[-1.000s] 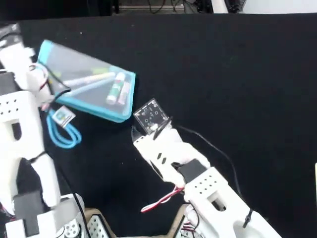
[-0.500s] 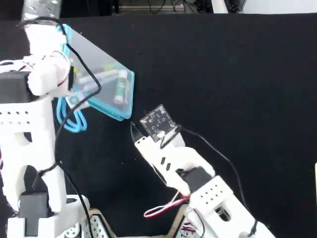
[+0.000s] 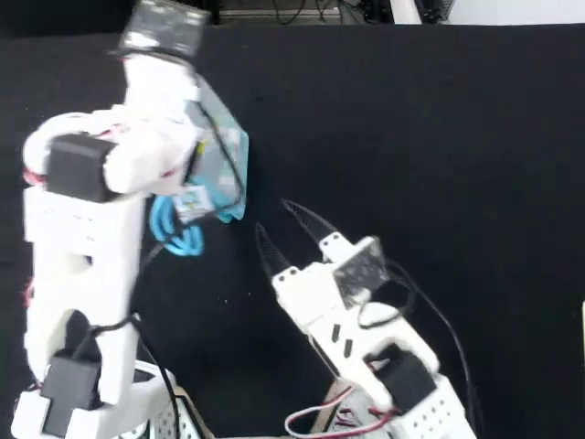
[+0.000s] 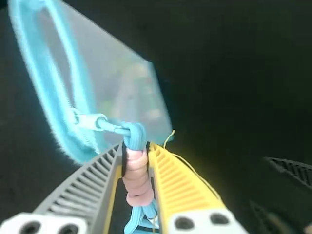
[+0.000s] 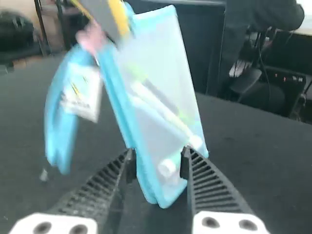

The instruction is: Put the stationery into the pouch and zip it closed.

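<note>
Pouch first: the translucent zip pouch with turquoise trim (image 3: 224,151) hangs from my left gripper (image 4: 135,146). Its grey and yellow jaws are pinched almost together on the turquoise pull cord (image 4: 132,131) at the pouch's zip end. From that grip the pouch's long axis runs steeply down to its bottom corner. The stationery (image 5: 163,114), pens and what looks like a glue stick, lies inside. My right gripper (image 5: 157,152) carries nothing, its jaws partly open. It points at that bottom corner, which sits just beyond the fingertips and in line with the gap; I cannot tell whether they touch. I judge the next move turns on the right jaws closing there, bracing the pouch against the left arm's pull.
</note>
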